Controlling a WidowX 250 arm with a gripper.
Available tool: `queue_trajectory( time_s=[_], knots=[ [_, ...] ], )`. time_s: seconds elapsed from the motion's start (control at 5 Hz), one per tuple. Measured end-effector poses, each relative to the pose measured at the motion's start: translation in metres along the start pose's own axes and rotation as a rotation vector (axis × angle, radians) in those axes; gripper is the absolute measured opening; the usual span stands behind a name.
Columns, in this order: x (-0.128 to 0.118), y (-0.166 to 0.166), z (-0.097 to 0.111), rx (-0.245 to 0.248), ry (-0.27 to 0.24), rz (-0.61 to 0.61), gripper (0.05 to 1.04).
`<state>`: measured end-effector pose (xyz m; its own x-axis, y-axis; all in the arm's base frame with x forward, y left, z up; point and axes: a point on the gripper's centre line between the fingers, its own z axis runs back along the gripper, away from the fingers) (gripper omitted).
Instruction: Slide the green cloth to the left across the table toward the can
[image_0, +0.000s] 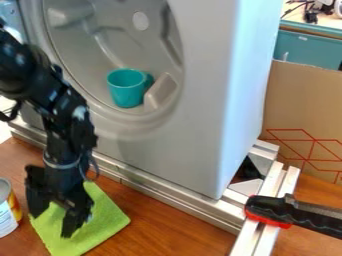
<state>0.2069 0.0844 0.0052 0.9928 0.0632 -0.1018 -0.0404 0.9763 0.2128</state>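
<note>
Big grey appliance-like shell is taking up the middle, standing upright with its round recess facing the arm side. Wooden table is running along the bottom. Black robot arm is coming in from the upper left and hanging down in front of the shell. Cardboard sheet with red lines is standing behind, on the right; teal box-like unit is sitting behind that, upper right. Silver metal frame is running along the shell's bottom edge, with more bars angling off at right.

Green cloth is lying flat on the table at lower left, in front of the frame. Gripper is hanging over the cloth, pointing down, its two fingers standing apart, so open and gripping nothing; can't tell if the tips are touching the cloth. Black-and-red clamp is sitting across the bars at lower right. Teal cup is standing in the recess, beside a raised grey block, its handle facing right. Can is standing at the left edge, near the cloth, partly cut off.
</note>
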Motion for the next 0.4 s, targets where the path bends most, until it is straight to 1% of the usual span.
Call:
queue_trajectory(
  time_s=[0.4],
  knots=[
    [-0.011, -0.011, 0.07, -0.031, -0.178, -0.002, 1.001]
  ],
)
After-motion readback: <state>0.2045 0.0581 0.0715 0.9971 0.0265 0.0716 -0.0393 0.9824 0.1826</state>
